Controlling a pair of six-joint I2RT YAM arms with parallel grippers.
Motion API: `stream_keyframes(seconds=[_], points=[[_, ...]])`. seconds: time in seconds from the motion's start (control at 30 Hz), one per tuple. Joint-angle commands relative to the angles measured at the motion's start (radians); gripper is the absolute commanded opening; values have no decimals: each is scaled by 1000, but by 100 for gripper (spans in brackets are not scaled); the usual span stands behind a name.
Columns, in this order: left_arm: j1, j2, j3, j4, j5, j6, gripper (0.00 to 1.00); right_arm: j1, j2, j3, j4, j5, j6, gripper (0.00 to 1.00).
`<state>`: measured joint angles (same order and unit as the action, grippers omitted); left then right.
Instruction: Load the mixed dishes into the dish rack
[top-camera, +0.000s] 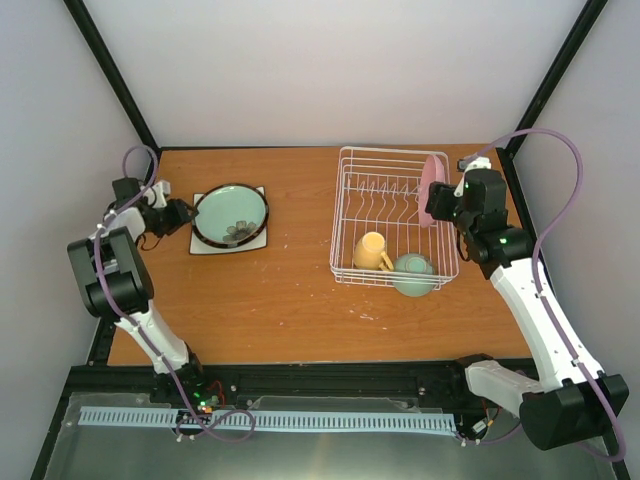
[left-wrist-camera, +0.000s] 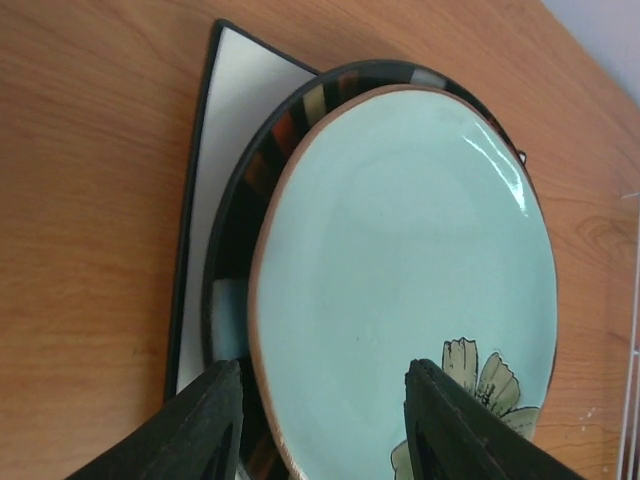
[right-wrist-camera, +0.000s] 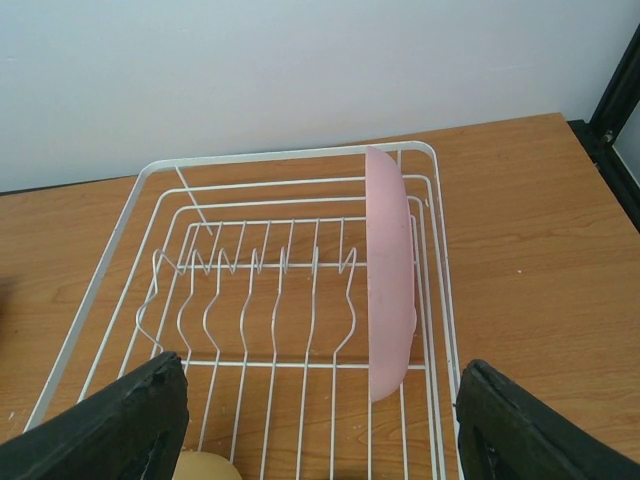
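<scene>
At frame left, the left tool (left-wrist-camera: 325, 372), released, straddles the near rim of the mint-green round plate (top-camera: 232, 210) topping the plate stack (top-camera: 203, 245) on the wooden counter (top-camera: 290, 300). The white wire dish rack (top-camera: 341, 205) sits well right, where the right tool (right-wrist-camera: 320, 365), also released, faces the slotted pink round plate (right-wrist-camera: 388, 280).

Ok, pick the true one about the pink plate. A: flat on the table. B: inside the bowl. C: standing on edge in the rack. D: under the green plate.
C: the pink plate stands on edge among the wires at the right side of the rack.
</scene>
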<state>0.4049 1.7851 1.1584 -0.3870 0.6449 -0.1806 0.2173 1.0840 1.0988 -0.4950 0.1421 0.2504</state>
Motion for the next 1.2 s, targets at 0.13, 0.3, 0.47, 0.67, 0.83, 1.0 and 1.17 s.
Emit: stream_keyframes(seconds=[0.13,0.3,0.47,0.67,0.83,1.0,1.17], points=[[-73,95,117,-71,-94,61,45,-7,18,48,29,7,-35,73],[-75,95,143,-82,-152,69,45,-6,20,50,35,8,-40,73],[-76,80,150,-74,-164,68,44,-6,27,49,40,4,-40,73],[-76,102,164,-79,-160,69,44,-6,27,54,40,3,-42,73],[-78,114,160,-70,-175,70,44,-6,21,58,36,9,-48,73],[-85,137,172,-71,-220,79,44,-7,21,62,35,8,-50,73],[-91,163,183,-74,-234,86,43,-6,22,69,35,8,-51,73]])
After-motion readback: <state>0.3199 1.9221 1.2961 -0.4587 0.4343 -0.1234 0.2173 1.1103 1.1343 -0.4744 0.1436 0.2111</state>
